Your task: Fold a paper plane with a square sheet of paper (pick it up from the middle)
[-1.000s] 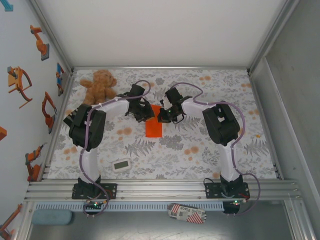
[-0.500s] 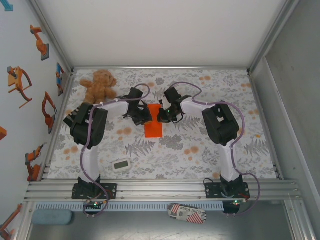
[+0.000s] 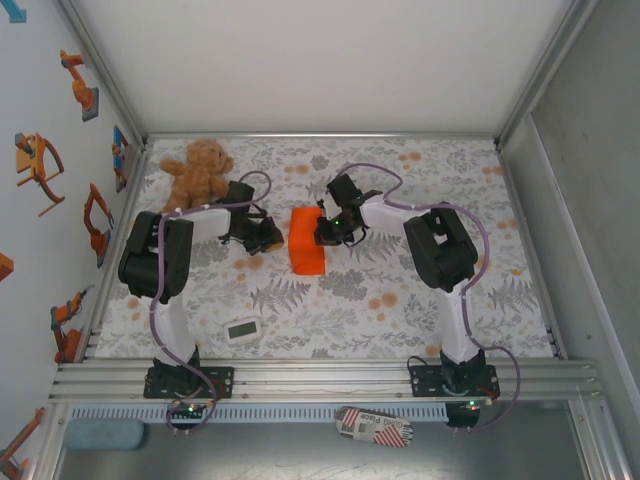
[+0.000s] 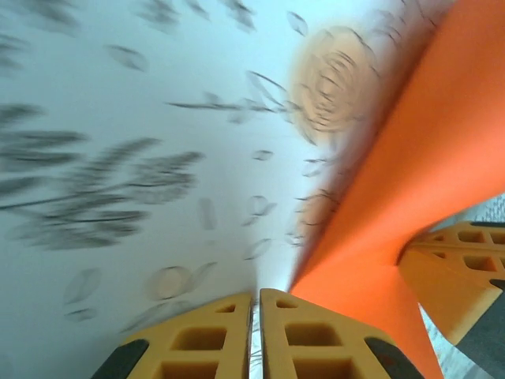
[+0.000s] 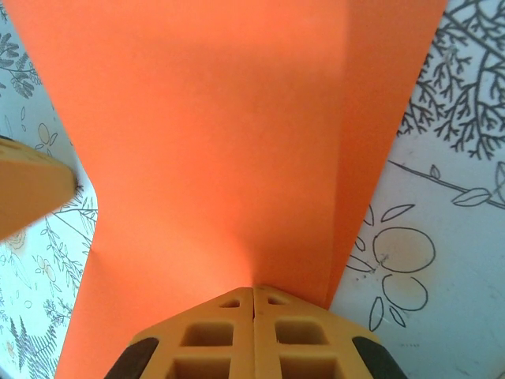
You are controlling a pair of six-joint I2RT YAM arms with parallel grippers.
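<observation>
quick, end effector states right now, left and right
left end effector: closed, orange paper beside it, not clearly gripped
right end effector: closed on the orange paper

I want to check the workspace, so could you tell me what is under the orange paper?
The flower-printed table cover runs up to the square sheet of paper on both sides. Whatever lies directly beneath the sheet itself is hidden by it.

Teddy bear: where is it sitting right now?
In the top view, the teddy bear sits at the far left corner of the table, beyond the left gripper and left of the orange paper.
</observation>
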